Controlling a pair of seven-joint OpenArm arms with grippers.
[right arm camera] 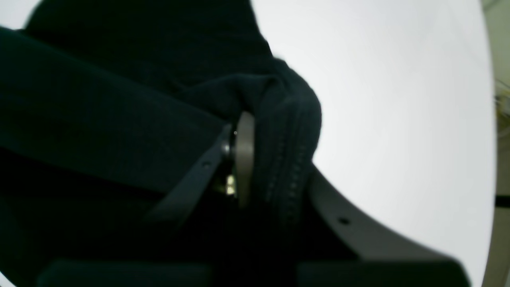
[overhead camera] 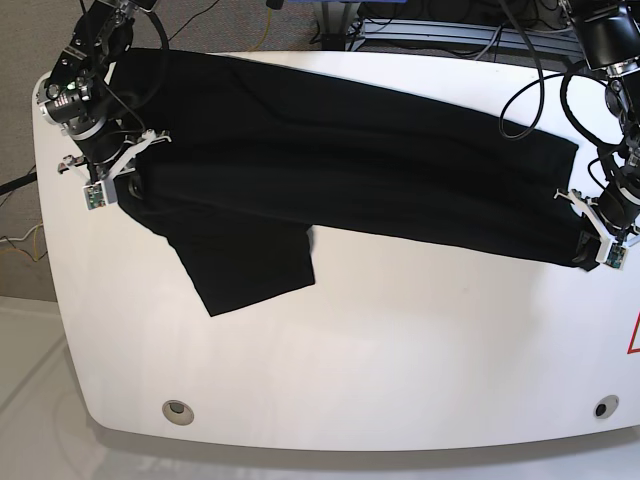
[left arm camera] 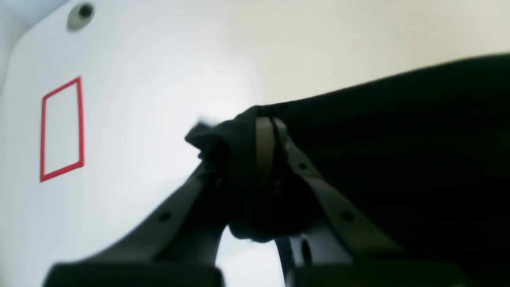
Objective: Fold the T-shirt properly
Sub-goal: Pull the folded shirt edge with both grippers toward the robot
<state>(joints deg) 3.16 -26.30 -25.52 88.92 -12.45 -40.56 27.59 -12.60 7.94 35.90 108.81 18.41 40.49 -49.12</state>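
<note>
The black T-shirt point(overhead camera: 340, 165) lies stretched across the far half of the white table, folded lengthwise, with one sleeve point(overhead camera: 250, 265) hanging toward the front left. My left gripper point(overhead camera: 588, 245) is shut on a bunched corner of the T-shirt point(left arm camera: 239, 167) at the right edge of the base view. My right gripper point(overhead camera: 125, 185) is shut on the T-shirt's hemmed edge point(right arm camera: 287, 159) at the left end. In both wrist views black cloth fills the gap between the fingers. The orange-and-white mark is hidden.
A red tape rectangle point(left arm camera: 61, 129) marks the table in the left wrist view; its corner point(overhead camera: 634, 335) shows at the right edge of the base view. Two round grommets point(overhead camera: 178, 409) point(overhead camera: 600, 408) sit near the table's front edge. Cables and a rack stand behind the table.
</note>
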